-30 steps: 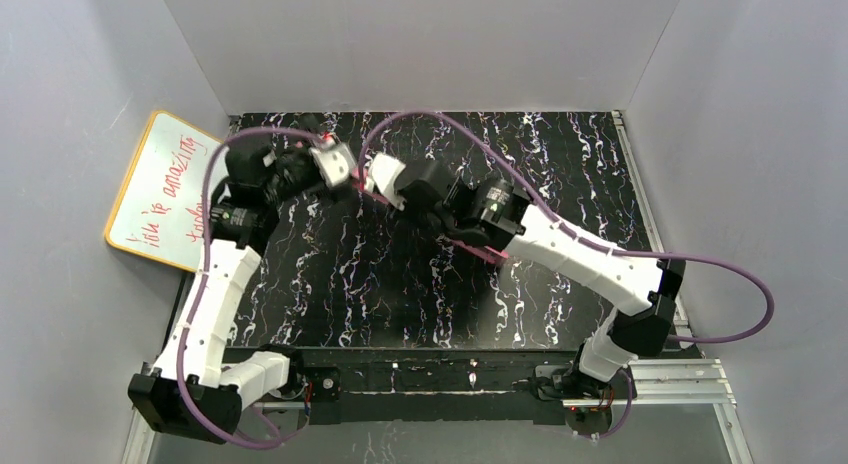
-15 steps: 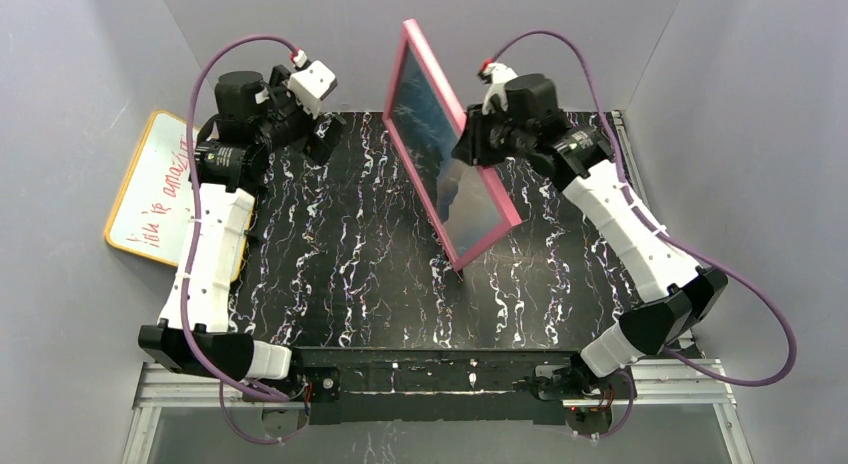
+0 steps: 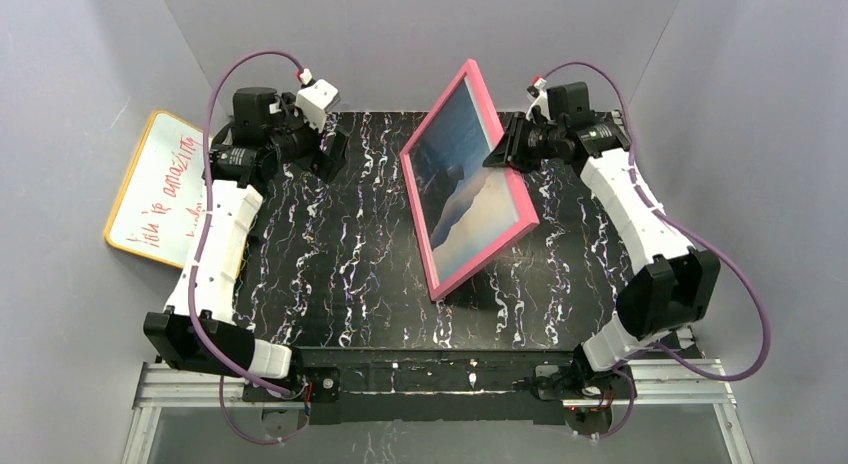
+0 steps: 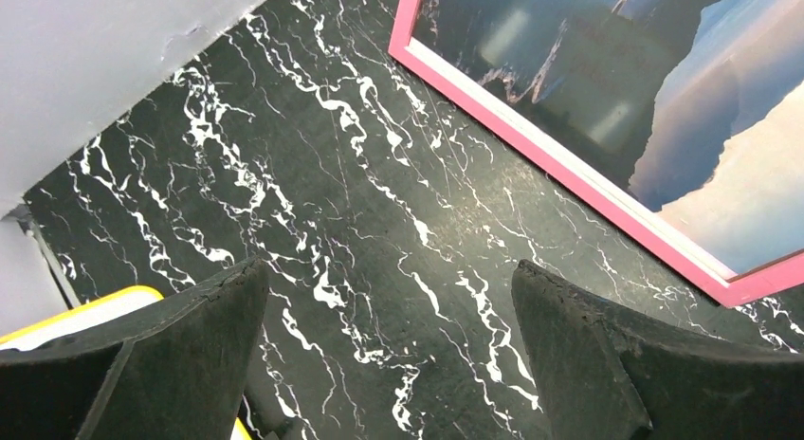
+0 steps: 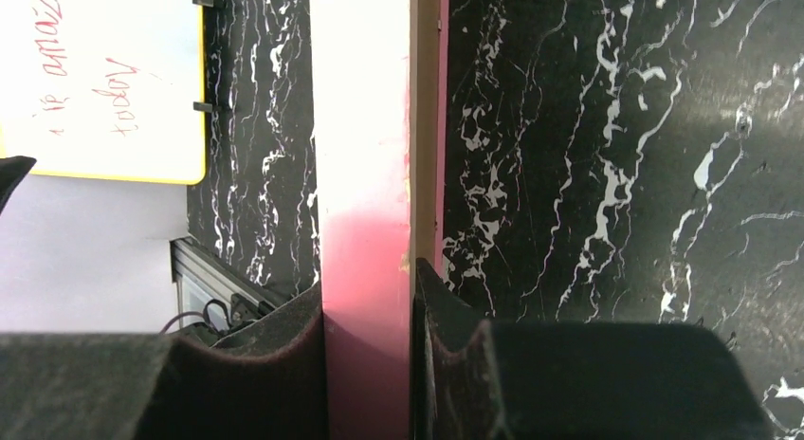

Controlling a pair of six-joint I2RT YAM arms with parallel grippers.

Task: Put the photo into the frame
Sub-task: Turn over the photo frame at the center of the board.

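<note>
The pink frame (image 3: 418, 219) stands tilted on edge over the middle of the table, its glass side facing left and up. The photo (image 3: 468, 179) of sea, dark hills and pale sky shows inside it. My right gripper (image 3: 505, 149) is shut on the frame's far right rim. In the right wrist view the pink edge (image 5: 365, 222) sits squeezed between both fingers of the right gripper (image 5: 368, 298), with a tan layer (image 5: 425, 127) behind it. My left gripper (image 3: 335, 154) hangs open at the far left, apart from the frame. In the left wrist view the left gripper (image 4: 389, 279) holds nothing, and the frame (image 4: 569, 179) and photo (image 4: 616, 70) lie to its upper right.
A yellow-rimmed whiteboard (image 3: 160, 189) with red writing leans at the table's left edge; it also shows as the whiteboard (image 5: 104, 80) in the right wrist view. The black marble tabletop (image 3: 330, 274) has grey walls on three sides. A metal rail (image 3: 660, 369) runs along the near edge.
The right arm has swung the frame right and tilted it back. The left arm has drawn back to the far left, open.
</note>
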